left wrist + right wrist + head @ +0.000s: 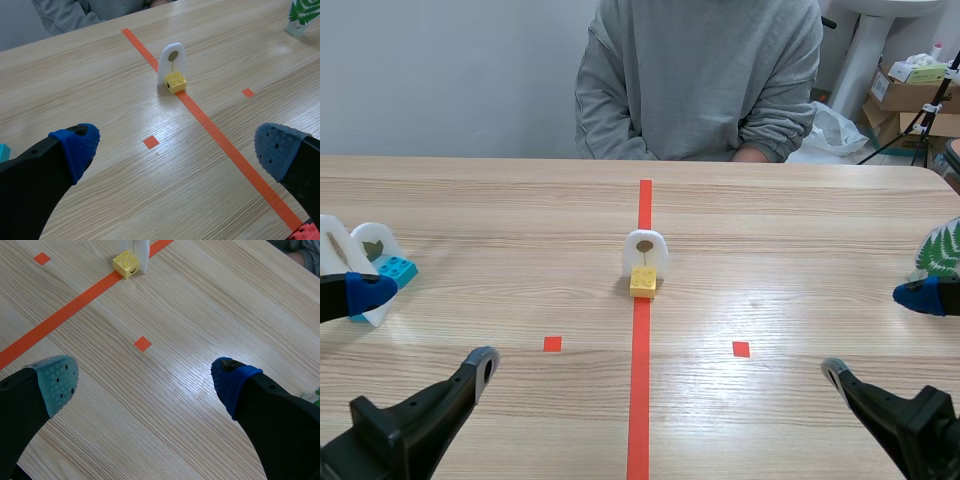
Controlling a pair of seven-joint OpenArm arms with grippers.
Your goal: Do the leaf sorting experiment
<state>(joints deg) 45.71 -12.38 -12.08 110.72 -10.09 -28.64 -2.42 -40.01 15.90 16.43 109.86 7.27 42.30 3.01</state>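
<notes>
Ahead of both grippers, well apart from either, stands the white arch-shaped card bearing a small brown oval leaf (pixel 645 248). It is seated upright in a yellow toy brick (pixel 643 282) on the orange-red tape line (pixel 639 400).

Left gripper (pixel 175 150): fingers spread wide, nothing between them. Right gripper (pixel 145 382): likewise spread and empty. Close beside the left gripper stands a similar white card on a cyan brick (pixel 382 262). Close beside the right gripper stands a card with a green fern leaf (pixel 940 248).

Probable step: fetch the centre card and sort it to the matching side.

- Compare its leaf with both side cards first; at this range the match cannot be told.
- Bring the chosen gripper in low, fingers straddling the yellow toy brick — not the arch top, where a grip would likely tip the card.
- Close squarely and lift straight up before carrying it sideways.
</notes>
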